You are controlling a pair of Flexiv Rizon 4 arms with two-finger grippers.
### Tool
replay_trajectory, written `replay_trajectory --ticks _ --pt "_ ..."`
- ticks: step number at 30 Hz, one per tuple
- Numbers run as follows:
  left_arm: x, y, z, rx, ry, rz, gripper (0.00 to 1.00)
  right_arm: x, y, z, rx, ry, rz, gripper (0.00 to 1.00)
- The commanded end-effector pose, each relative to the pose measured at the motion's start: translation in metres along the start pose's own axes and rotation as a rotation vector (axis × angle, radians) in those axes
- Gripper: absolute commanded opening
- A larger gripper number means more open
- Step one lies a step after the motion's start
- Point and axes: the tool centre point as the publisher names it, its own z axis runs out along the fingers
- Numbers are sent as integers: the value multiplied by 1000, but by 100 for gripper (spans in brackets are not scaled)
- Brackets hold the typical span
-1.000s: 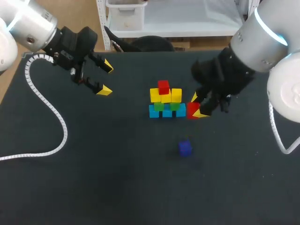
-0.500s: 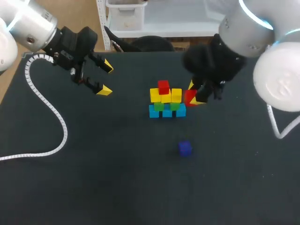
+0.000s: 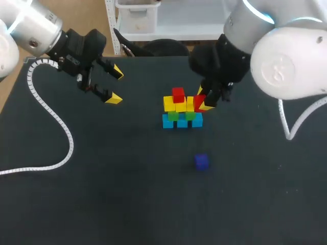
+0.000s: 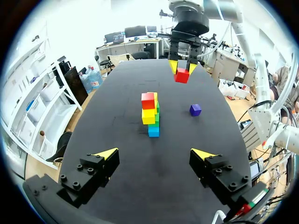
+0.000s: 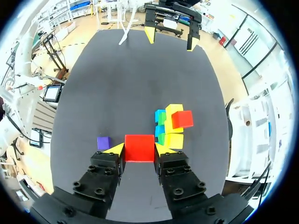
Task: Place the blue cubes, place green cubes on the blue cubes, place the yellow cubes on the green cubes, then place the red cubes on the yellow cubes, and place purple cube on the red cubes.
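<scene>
Head view: the right gripper (image 3: 203, 102) pinches a red cube (image 3: 199, 103) just right of the stack (image 3: 180, 109), mid-table. The purple cube (image 3: 202, 161) lies alone toward the near edge. The left gripper (image 3: 113, 84) hangs wide near the far-left corner.
Left wrist view: its fingers gape, with the stack (image 4: 150, 114) well ahead.
Right wrist view: the red cube (image 5: 139, 147) is clamped between the tips, with the stack (image 5: 170, 123) just ahead.

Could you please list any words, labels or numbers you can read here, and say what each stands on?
None can be read: no print shows on the stack of cubes, the red cube held in the right gripper, the purple cube, the left gripper or the table.
</scene>
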Motion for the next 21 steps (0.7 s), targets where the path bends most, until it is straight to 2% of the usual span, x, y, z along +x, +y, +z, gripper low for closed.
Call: replay_trajectory --ticks 1,21 --pt "1 1 0 2 -2 3 100 -1 -6 3 -20 9 6 0" --pt "1 1 0 2 -2 3 100 -1 -23 16 -25 6 30 0"
